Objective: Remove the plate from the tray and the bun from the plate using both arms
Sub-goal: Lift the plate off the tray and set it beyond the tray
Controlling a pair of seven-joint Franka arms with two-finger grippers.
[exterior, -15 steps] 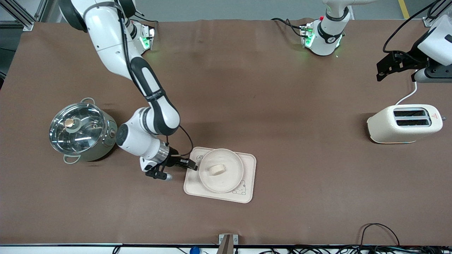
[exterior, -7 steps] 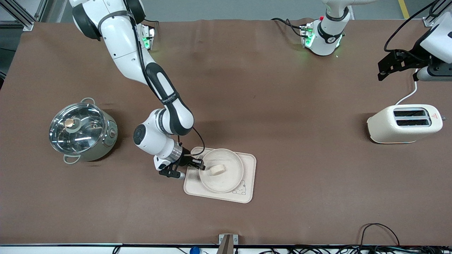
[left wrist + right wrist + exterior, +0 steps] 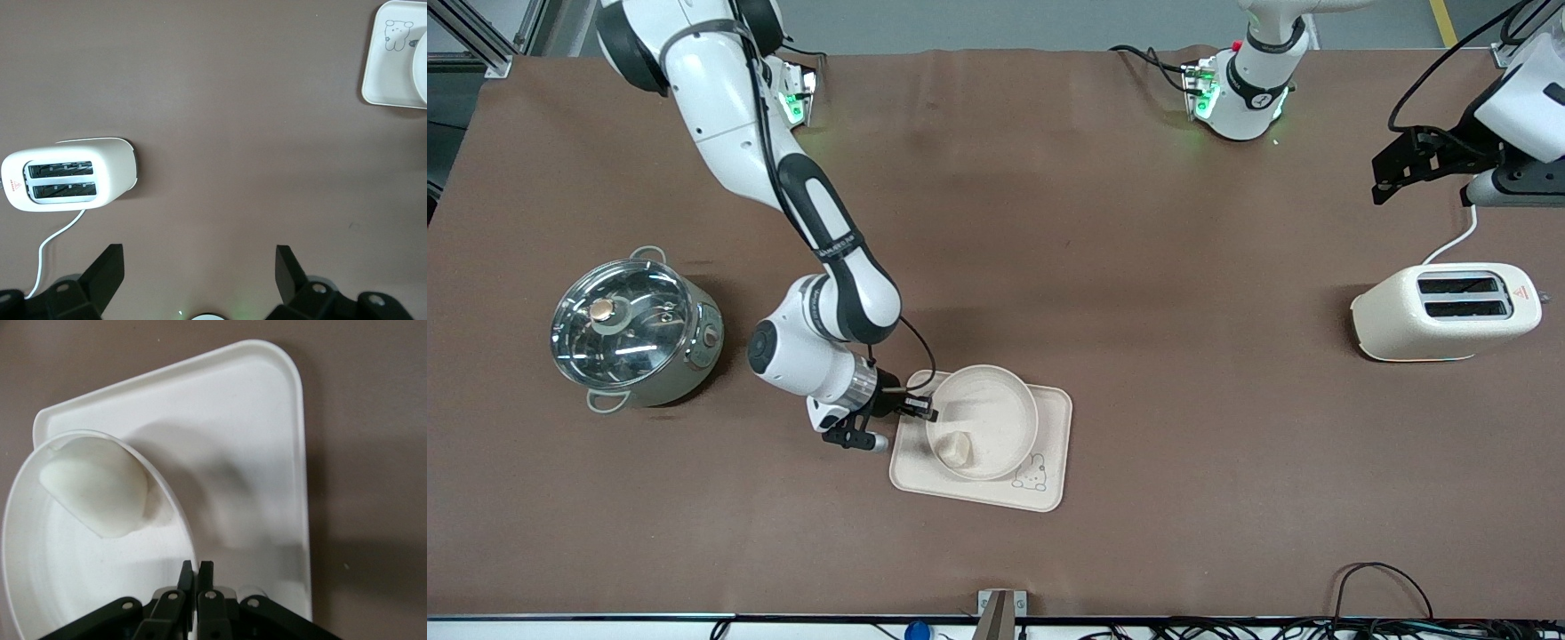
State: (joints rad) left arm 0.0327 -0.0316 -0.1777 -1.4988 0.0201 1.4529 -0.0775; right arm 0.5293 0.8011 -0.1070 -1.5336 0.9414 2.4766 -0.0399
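Observation:
The cream plate [image 3: 1009, 404] rests on the rabbit tray [image 3: 1051, 476] and is tilted, with its rim raised at the right arm's end. My right gripper [image 3: 927, 414] is shut on that rim. The pale bun [image 3: 958, 449] lies inside the plate against the rim nearest the front camera. In the right wrist view the gripper [image 3: 197, 568] pinches the plate's rim [image 3: 179, 520], the bun [image 3: 97, 493] lies inside it, and the tray [image 3: 253, 420] shows under its shadow. My left gripper [image 3: 1383, 182] waits open and empty, high over the left arm's end of the table [image 3: 197, 267].
A steel pot with a glass lid [image 3: 631, 329] stands at the right arm's end. A cream toaster [image 3: 1445, 311] with a white cord stands at the left arm's end; it also shows in the left wrist view [image 3: 67, 177], with the tray's corner [image 3: 390, 60].
My right gripper moved in from beside the tray and shut on the plate's rim. The plate tipped up, and the bun slid from its middle to the rim nearest the front camera.

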